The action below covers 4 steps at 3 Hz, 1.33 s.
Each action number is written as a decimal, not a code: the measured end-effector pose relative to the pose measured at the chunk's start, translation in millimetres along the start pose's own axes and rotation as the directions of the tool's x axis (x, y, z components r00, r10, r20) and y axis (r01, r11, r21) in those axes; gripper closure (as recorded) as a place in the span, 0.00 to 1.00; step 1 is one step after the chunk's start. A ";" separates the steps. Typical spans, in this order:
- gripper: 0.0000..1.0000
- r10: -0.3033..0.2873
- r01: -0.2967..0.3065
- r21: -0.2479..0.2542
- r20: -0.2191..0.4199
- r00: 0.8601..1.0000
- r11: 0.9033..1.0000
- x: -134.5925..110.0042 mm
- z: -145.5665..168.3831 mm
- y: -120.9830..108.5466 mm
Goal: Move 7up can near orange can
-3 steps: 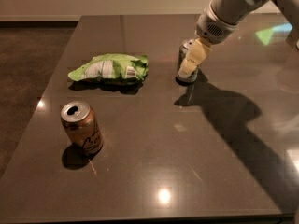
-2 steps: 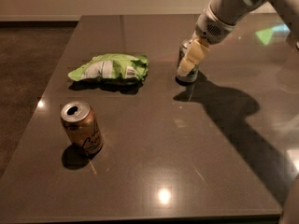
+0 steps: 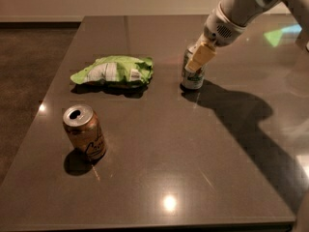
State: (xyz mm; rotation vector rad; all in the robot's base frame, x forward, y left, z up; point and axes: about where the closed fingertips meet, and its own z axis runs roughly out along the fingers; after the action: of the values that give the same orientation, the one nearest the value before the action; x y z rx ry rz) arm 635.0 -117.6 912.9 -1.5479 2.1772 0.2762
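The 7up can [image 3: 192, 77], silvery-white with green markings, stands upright on the dark table [image 3: 193, 153] at the back right. My gripper [image 3: 199, 58] comes down from the upper right and sits at the can's top, covering its upper part. The can's base rests on the table. The orange can [image 3: 85, 132], orange-brown with dark cursive lettering and a silver top, stands upright at the front left, far from the 7up can and the gripper.
A green chip bag [image 3: 114, 71] lies at the back left, between the two cans and a little behind the line joining them. The table's front edge [image 3: 145, 222] runs along the bottom. The arm's shadow falls across the right side.
The gripper is closing at the 7up can's top. The 7up can has shifted slightly to the front; the orange can and the bag have not moved.
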 end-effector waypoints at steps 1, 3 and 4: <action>0.85 -0.050 0.052 -0.042 0.045 0.998 0.998 -9.0 -10.0 24.5; 1.00 -0.241 0.254 -0.105 0.125 0.962 0.961 -38.1 -34.3 112.2; 1.00 -0.336 0.351 -0.118 0.129 0.933 0.929 -49.5 -34.9 158.1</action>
State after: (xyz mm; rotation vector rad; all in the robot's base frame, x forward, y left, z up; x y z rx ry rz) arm 492.3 -35.1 951.6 -1.9119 1.7961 0.3923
